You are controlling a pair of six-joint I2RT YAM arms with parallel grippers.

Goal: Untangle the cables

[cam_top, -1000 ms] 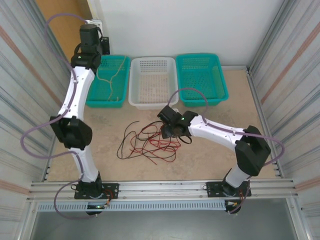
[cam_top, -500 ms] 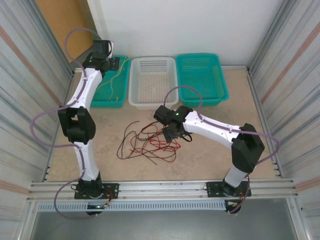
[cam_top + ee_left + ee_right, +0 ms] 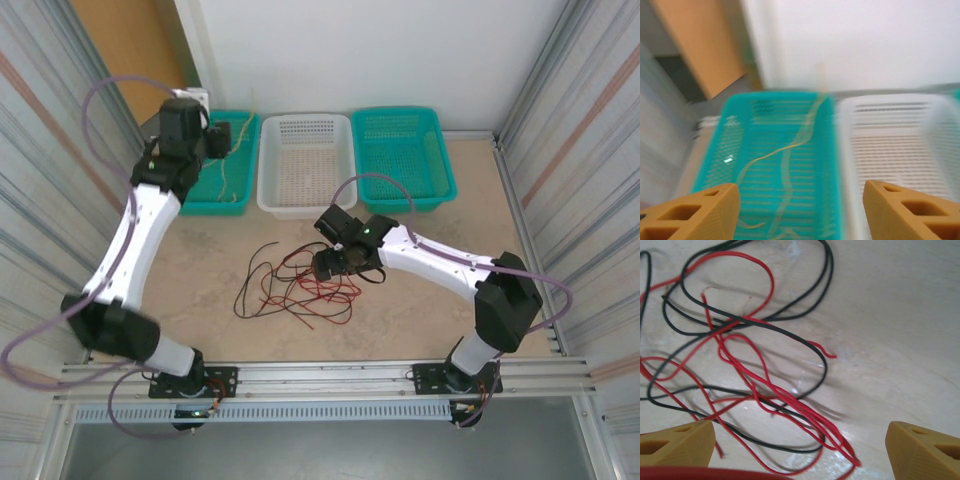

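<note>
- Table (image 3: pixel 430 310): we see a smooth beige marbled top. Corrugated metal walls (image 3: pixel 580 150) hem it in on both sides. The widest bare stretch lies in front of the white basket and off to its right.
- White basket (image 3: pixel 306 117): perforated plastic rectangle at the far edge, with its long axis front-to-back. The left teal basket (image 3: pixel 210 208) and right teal basket (image 3: pixel 405 203) have the same shape and sit just beside it.
- Red and black cables (image 3: pixel 290 296): thin, glossy round wire in loose overlapping loops, lying flat on the table just in front of the white basket. The sprawl's long axis runs left-right, and its free ends trail left and toward the near edge.
- Tan cable (image 3: pixel 784 170): lies wavy in the teal basket left of the white basket, with its long axis front-to-back. Its far end rises past the rim, too blurred for us to say more.
- Right gripper (image 3: pixel 800 437): over the right end of the sprawl, in front of the white basket. The fingers are spread wide and grip nothing.
- Left gripper (image 3: pixel 800 195): above the teal basket left of the white basket. The fingers are wide apart and hold nothing.
</note>
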